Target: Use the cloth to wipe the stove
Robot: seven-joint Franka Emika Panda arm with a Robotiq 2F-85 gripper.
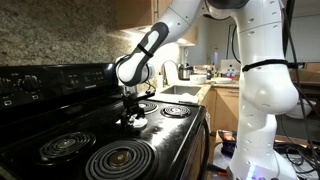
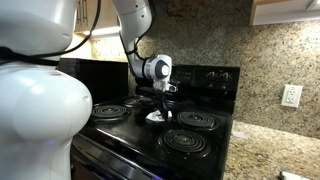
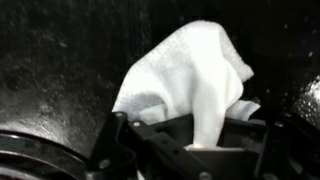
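One cloth (image 1: 137, 122), in an exterior view: bunched at mid-stove (image 1: 95, 128), on the bare black strip between the coils, hanging from the gripper (image 1: 131, 113).
Gripper, same view: clenched on the cloth's top, pointing straight down at the stove.
Wipe, as a judgement: press down lightly so more fabric meets the stove, then drag along the bare strip; avoid snagging on coil ridges.
Cloth (image 2: 157, 117), in an exterior view: white wad low against the stove (image 2: 140, 135), under the gripper (image 2: 160, 104), about midway between the stove's front and rear.
Edges: back panel (image 2: 205, 78) upright along the stove's rear; counter (image 2: 270, 150) butting the stove's side; coils (image 2: 197, 120) just beside the cloth.
Room: likely freest toward the stove's front along the strip; tighter toward the rear, near the panel.
Cloth (image 3: 195, 75), wrist view: one corner pinched in the gripper (image 3: 200, 140), the rest bunched up over the stove (image 3: 60, 60).
Contact: loose folds, only part lying flat; more downward push probably needed.
Ring (image 3: 25, 150): chrome arc at the frame's lower corner, close to the cloth; steer clear or lift over it.
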